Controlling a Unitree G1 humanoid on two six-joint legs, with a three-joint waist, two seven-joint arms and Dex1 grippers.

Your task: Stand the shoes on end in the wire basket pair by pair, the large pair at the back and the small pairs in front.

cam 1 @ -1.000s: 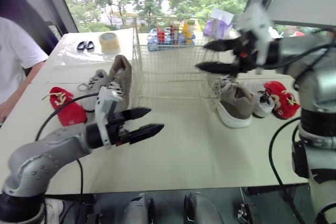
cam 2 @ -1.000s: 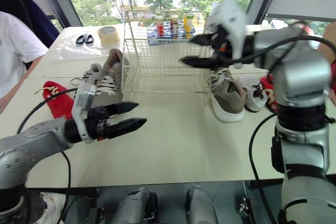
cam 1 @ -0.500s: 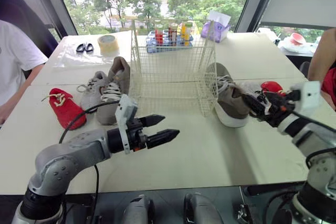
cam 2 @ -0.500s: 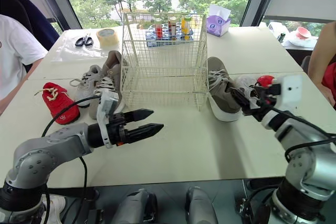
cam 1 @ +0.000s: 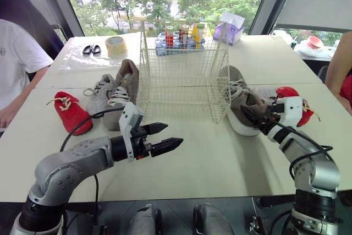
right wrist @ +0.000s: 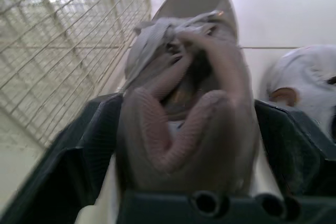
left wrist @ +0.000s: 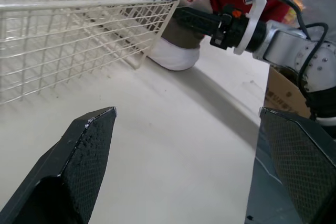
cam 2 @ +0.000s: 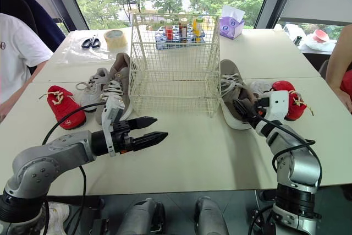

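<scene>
Zero shoes are in the cream wire basket (cam 2: 173, 89); it stands empty mid-bench (cam 2: 209, 152). Lying to its left: large taupe lace-up sneaker (cam 2: 118, 83), small grey sneaker (cam 2: 93, 83), small red shoe (cam 2: 61, 111). Lying to its right: second taupe sneaker (cam 2: 234, 94), small white sneaker (cam 2: 258, 87), second red shoe (cam 2: 289, 94). Right claw (cam 2: 245, 111): fingers apart, astride the heel of the second taupe sneaker; I judge the grip not yet closed. Left claw (cam 2: 160, 126): fingers apart, empty, hovering over bare bench in front of the basket. Judgement: the task is at its first pick, the large pair for the back. All three pairs are left to stand on end.
</scene>
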